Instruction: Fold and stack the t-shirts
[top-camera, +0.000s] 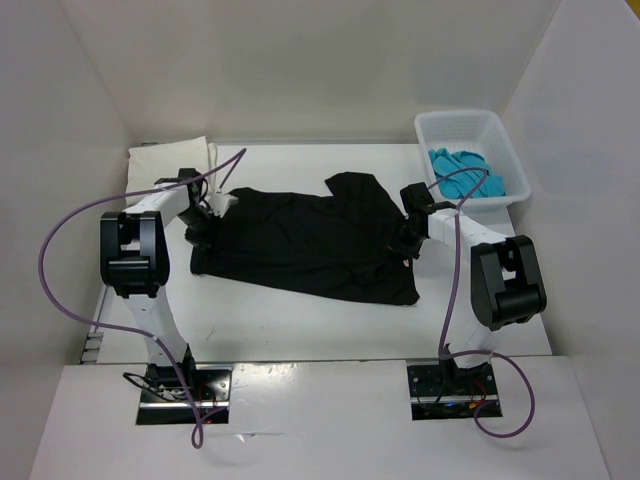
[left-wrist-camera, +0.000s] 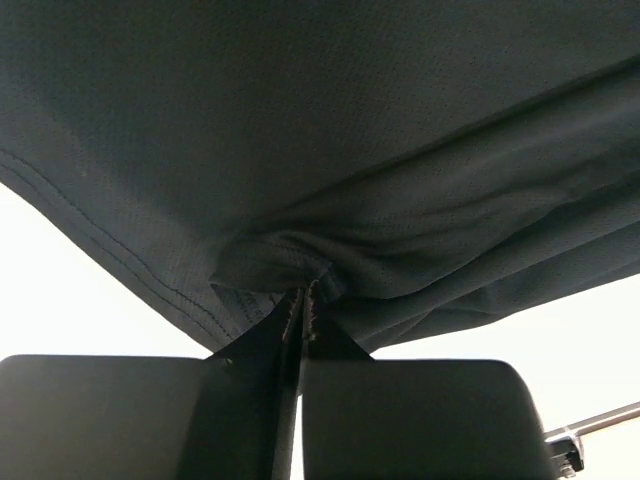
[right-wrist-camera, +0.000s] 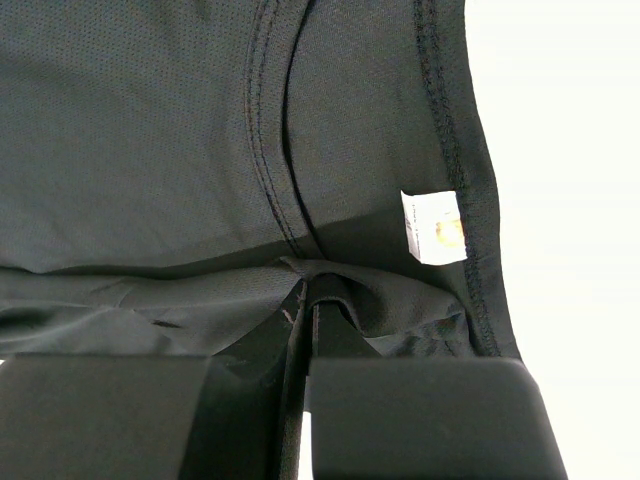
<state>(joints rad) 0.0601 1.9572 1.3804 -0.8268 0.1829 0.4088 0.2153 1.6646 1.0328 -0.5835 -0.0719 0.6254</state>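
Observation:
A black t-shirt (top-camera: 310, 245) lies spread across the middle of the white table. My left gripper (top-camera: 203, 232) is shut on the shirt's left edge; in the left wrist view the fingertips (left-wrist-camera: 300, 300) pinch a bunch of black fabric (left-wrist-camera: 350, 150) near a stitched hem. My right gripper (top-camera: 408, 238) is shut on the shirt's right edge; in the right wrist view the fingertips (right-wrist-camera: 308, 300) pinch cloth (right-wrist-camera: 150, 150) just below the collar seam, beside a white label (right-wrist-camera: 433, 227). A folded white garment (top-camera: 172, 160) lies at the back left.
A white basket (top-camera: 505, 150) at the back right holds a crumpled blue garment (top-camera: 466, 174). White walls enclose the table on the left, back and right. Purple cables loop from both arms.

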